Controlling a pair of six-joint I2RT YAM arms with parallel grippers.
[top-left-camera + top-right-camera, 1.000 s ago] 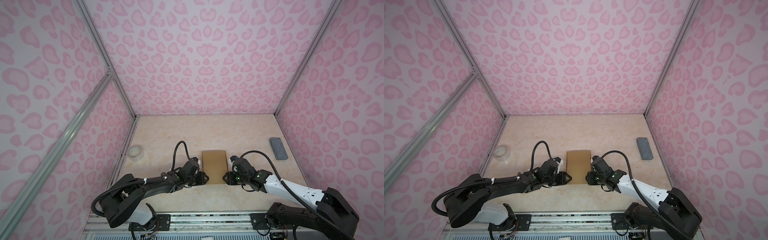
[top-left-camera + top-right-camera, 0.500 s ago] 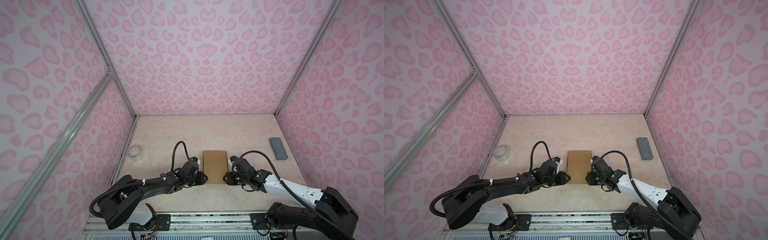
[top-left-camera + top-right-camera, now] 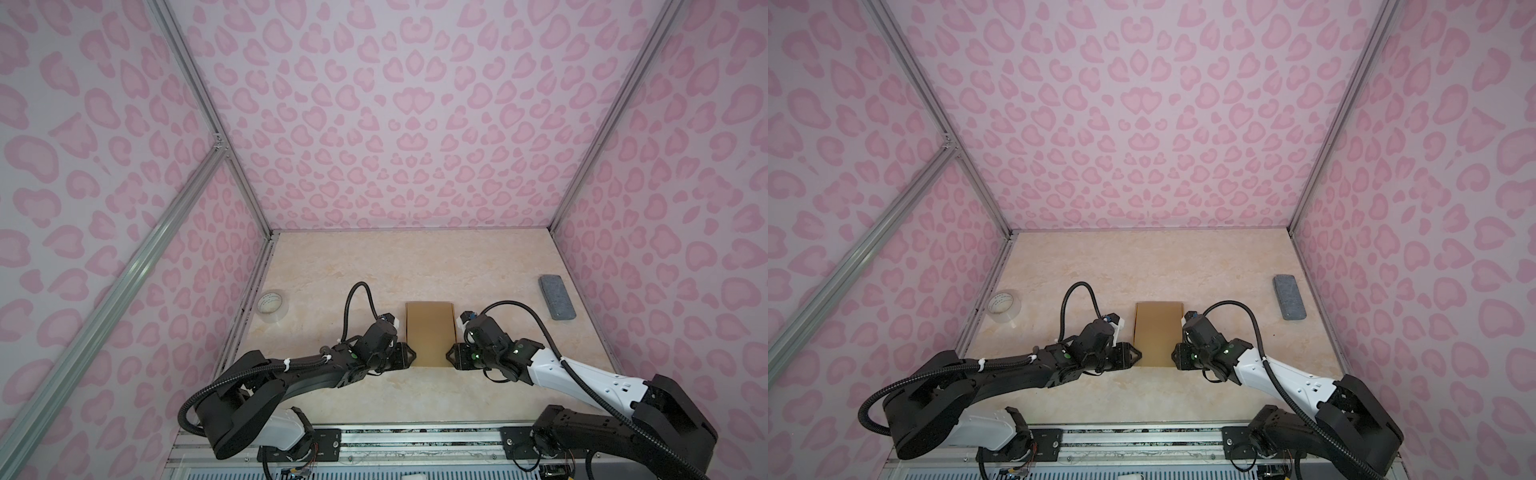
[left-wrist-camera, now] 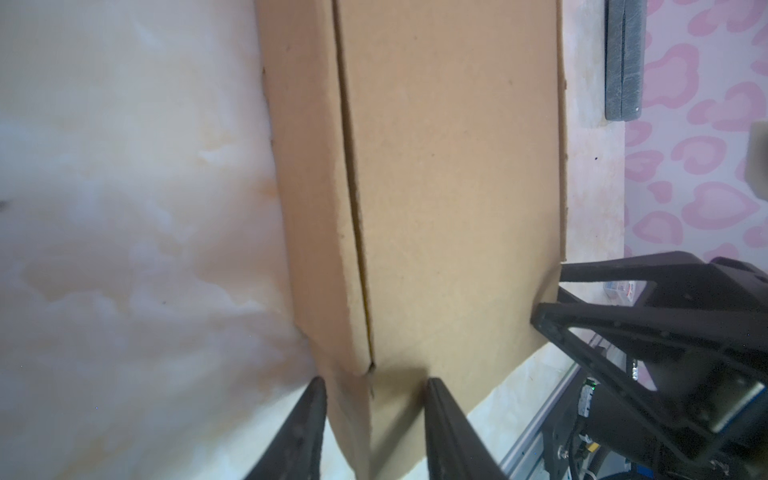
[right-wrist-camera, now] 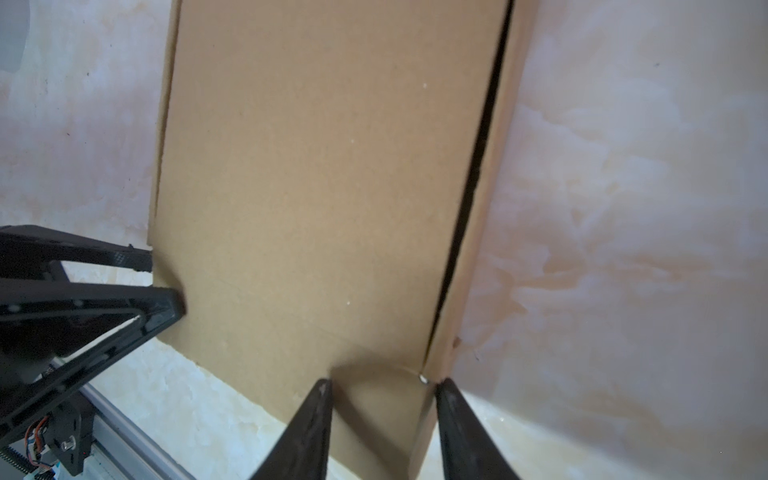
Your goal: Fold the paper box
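Lying closed, contents hidden, the paper box met left gripper at eight o'clock, right gripper at four, jaws half-parted, grip unclear

Nothing legible anywhere: the paper box is plain brown card, and the clear tape roll at nine o'clock on the surface carries only faint dotted marks, too small to read.
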